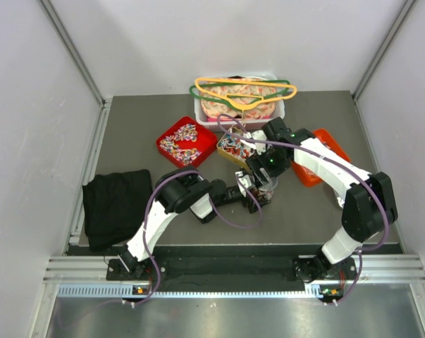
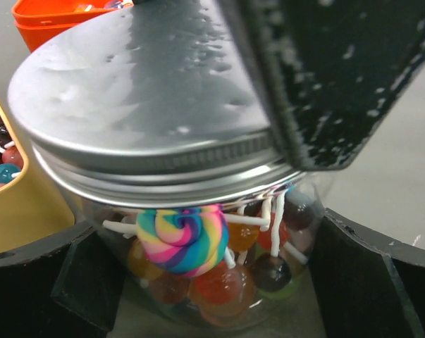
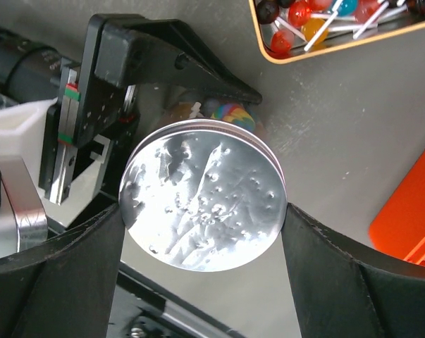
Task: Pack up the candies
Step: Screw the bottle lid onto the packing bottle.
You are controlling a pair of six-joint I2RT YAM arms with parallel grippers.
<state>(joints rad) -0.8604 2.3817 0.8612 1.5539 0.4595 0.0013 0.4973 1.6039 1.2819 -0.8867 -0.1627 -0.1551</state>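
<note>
Candies point(image 2: 198, 271) already fill the jar point(image 2: 318, 190), which your left gripper point(image 2: 212, 296) clamps by its sides. Your right gripper point(image 3: 201, 211) pinches the lid point(image 3: 198, 176) sitting on top. This looks like closing, so twist it down squarely while the jar holds steady.

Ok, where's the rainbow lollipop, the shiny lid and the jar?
rainbow lollipop point(image 2: 180, 239), left wrist view, its swirl.
shiny lid point(image 3: 201, 193), right wrist view, middle of its top.
jar point(image 2: 304, 197), left wrist view, glass wall under lid.
</note>
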